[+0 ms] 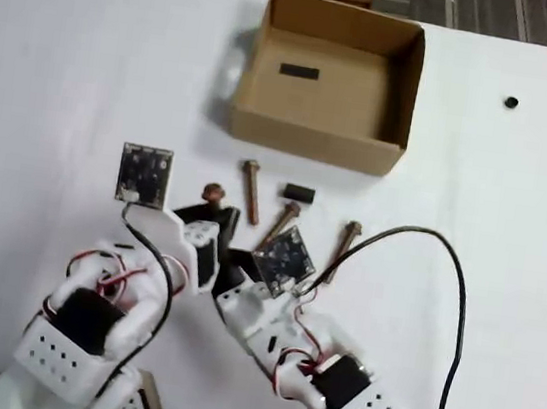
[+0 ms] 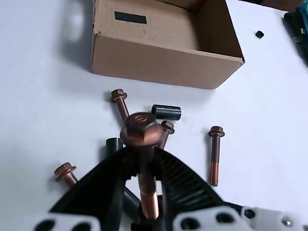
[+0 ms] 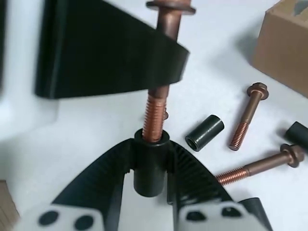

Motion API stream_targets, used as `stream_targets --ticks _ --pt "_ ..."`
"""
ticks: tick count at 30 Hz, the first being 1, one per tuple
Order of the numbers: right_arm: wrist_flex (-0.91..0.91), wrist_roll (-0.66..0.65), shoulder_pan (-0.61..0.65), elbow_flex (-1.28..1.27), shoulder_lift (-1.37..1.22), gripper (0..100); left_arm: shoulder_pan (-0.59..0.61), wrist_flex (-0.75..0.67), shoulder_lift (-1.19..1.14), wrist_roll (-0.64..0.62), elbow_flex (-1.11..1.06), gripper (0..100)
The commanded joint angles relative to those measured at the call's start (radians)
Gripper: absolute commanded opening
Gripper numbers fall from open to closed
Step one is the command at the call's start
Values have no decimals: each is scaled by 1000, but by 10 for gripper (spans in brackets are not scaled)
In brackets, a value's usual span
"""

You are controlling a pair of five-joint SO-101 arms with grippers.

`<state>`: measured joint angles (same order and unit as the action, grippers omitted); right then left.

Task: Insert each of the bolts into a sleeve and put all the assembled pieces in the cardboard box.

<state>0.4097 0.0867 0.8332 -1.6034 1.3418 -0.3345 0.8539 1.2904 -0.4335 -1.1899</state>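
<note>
Joining copper hex bolt (image 2: 141,131), clenched by left gripper (image 2: 144,161), to black tubular sleeve (image 3: 150,178), clenched by right gripper (image 3: 151,148). Our loose bolts (image 1: 250,191) are waiting, twelve o'clock.

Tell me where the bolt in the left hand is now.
In the right wrist view, the bolt stands in the left hand, its tip inside the sleeve in the right hand.

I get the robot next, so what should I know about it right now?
The left tool is shut on a bolt; the right tool is shut on a sleeve. The bolt's threaded tip is just entering that sleeve. On the table, loose bolts and spare sleeves lie near the cardboard box. One dark piece lies in the box; I cannot tell if it has a bolt. Left: finish this pair, box it, do the rest.
</note>
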Motion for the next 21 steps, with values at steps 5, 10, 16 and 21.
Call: stream_targets --ticks 5,10,16,21 --pt "-22 -6 -5 11 16 19 11 26 15 31 12 178" --pt "-28 -6 -5 11 16 19 11 54 15 31 12 218" --pt "-35 -6 -5 11 16 19 11 54 15 32 12 221" --pt "-36 -6 -5 12 16 19 -3 49 15 34 12 219"
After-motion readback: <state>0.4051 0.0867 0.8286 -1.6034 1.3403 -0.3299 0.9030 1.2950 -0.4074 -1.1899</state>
